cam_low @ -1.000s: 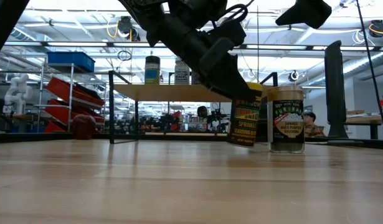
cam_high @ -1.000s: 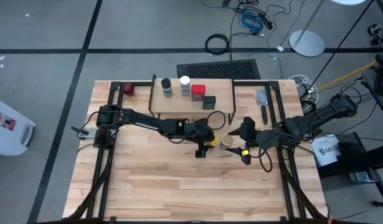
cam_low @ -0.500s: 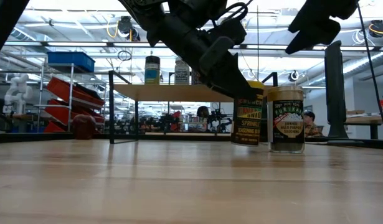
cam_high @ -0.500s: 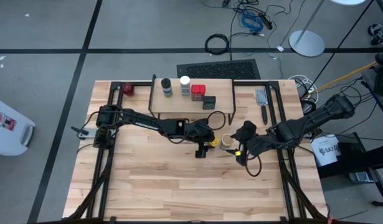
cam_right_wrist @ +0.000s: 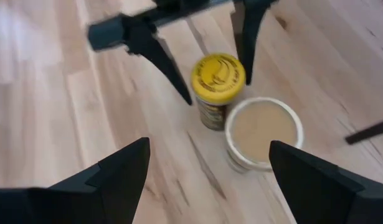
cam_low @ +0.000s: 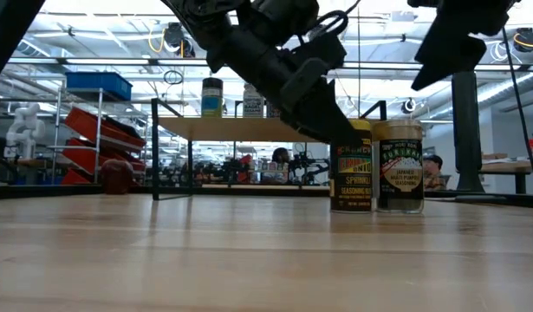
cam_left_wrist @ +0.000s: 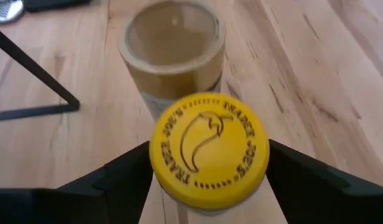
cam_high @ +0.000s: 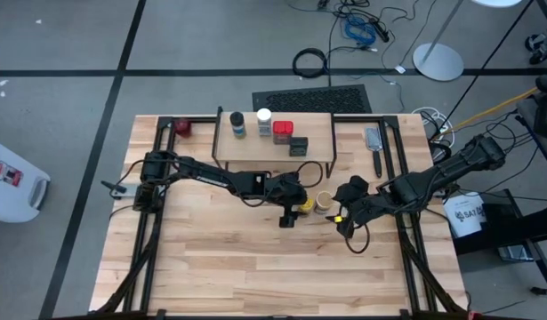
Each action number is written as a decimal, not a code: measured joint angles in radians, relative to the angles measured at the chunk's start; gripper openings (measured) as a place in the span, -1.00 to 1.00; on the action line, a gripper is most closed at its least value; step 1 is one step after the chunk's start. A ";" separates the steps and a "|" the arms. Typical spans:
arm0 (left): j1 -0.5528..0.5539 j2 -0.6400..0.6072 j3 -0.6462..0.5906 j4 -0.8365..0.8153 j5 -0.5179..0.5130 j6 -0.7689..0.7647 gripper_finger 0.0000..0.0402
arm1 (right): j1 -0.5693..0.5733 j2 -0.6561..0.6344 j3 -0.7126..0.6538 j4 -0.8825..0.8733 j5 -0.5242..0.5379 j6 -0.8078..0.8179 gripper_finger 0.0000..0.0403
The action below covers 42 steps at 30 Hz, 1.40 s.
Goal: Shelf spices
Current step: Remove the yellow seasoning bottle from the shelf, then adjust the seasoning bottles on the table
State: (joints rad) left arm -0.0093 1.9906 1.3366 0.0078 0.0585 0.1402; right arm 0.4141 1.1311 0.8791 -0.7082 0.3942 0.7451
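The yellow-topped jar [cam_high: 304, 206] stands upright on the table, close beside the tan-topped jar [cam_high: 324, 202], which rests on its base. My left gripper [cam_high: 299, 204] reaches in from the table's left and is shut on the yellow-topped jar [cam_left_wrist: 208, 149]. My right gripper [cam_right_wrist: 210, 186] is open wide and hovers just right of and above the tan-topped jar [cam_right_wrist: 263, 132]. The shelf [cam_high: 317, 129] stands at the far edge. On it are a dark jar [cam_high: 237, 124], a white-capped jar [cam_high: 264, 118], a red tin [cam_high: 284, 131] and a dark tin [cam_high: 298, 146]. My left gripper pinches the yellow-topped jar at its lid [cam_left_wrist: 179, 180] between the two fingers [cam_left_wrist: 126, 171], one on each side. The fingers slant down from the table's left and above. The jar [cam_low: 351, 178] is upright with its base on the table.
A small dark-red round object [cam_high: 182, 127] lies at the table's far left corner. A grey brush-like tool [cam_high: 374, 142] lies right of the shelf. Black frame rails [cam_high: 148, 240] run along both table sides. Bare wood stretches toward the near edge.
The yellow-topped jar, tilted with its base partly off the table, has been brought upright onto the table, closer to the tan-topped jar. My right gripper has moved down and slightly toward the table's near side, nearing the tan-topped jar.
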 joint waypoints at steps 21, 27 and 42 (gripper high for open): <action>-0.020 -0.182 0.002 -0.119 -0.017 0.023 0.52 | -0.050 0.030 -0.089 -0.009 0.103 -0.060 0.58; -0.040 -0.235 0.000 -0.142 -0.038 0.024 0.52 | -0.116 0.029 -0.090 0.058 0.023 -0.158 0.69; -0.041 -0.287 0.001 -0.201 -0.064 0.050 0.52 | -0.251 0.030 -0.090 0.116 -0.094 -0.275 0.94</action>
State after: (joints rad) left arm -0.0505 1.7039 1.3380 -0.1930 -0.0055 0.1902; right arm 0.1628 1.1611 0.7895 -0.5921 0.2997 0.4701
